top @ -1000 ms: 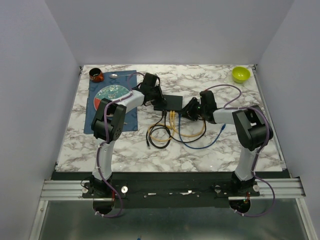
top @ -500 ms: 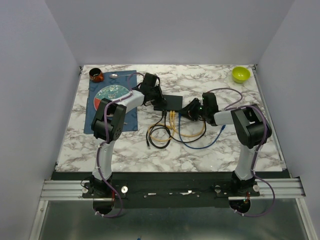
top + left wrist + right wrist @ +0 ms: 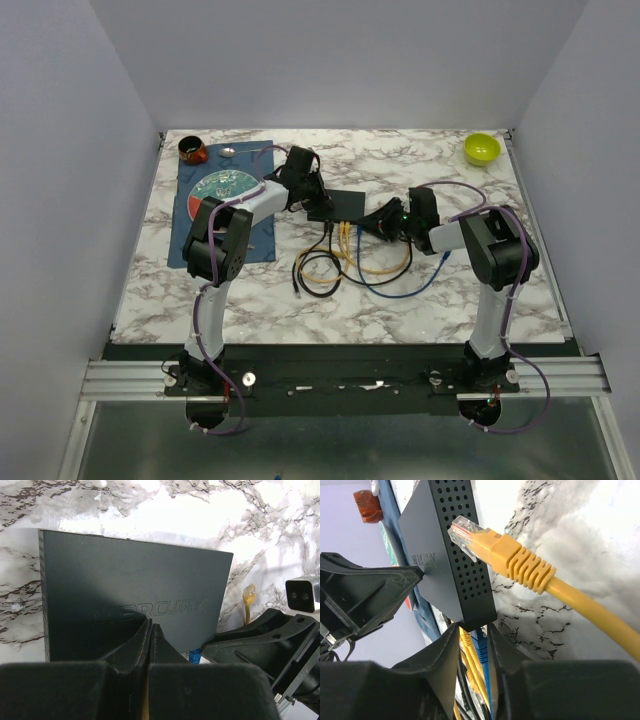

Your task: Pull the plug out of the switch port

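Observation:
The black switch [image 3: 340, 204] lies flat mid-table; it also shows in the left wrist view [image 3: 135, 590] and the right wrist view [image 3: 445, 555]. My left gripper [image 3: 312, 200] is shut, and its tips [image 3: 150, 629] rest on the switch's top near its left end. My right gripper [image 3: 378, 225] is at the switch's front right corner. Its jaws [image 3: 472, 640] are narrowed around a blue plug [image 3: 479, 642] still in its port, with a yellow plug beside it. A loose yellow plug [image 3: 510, 560] lies unplugged on the marble.
Black, yellow and blue cables [image 3: 340, 265] loop in front of the switch. A blue mat [image 3: 190, 240] with a plate [image 3: 222, 187] lies on the left, with a brown cup [image 3: 193, 151] behind it. A green bowl [image 3: 481, 148] stands at the back right.
The right arm's wrist has turned slightly while its gripper stayed at the switch's front corner. The left arm has not moved.

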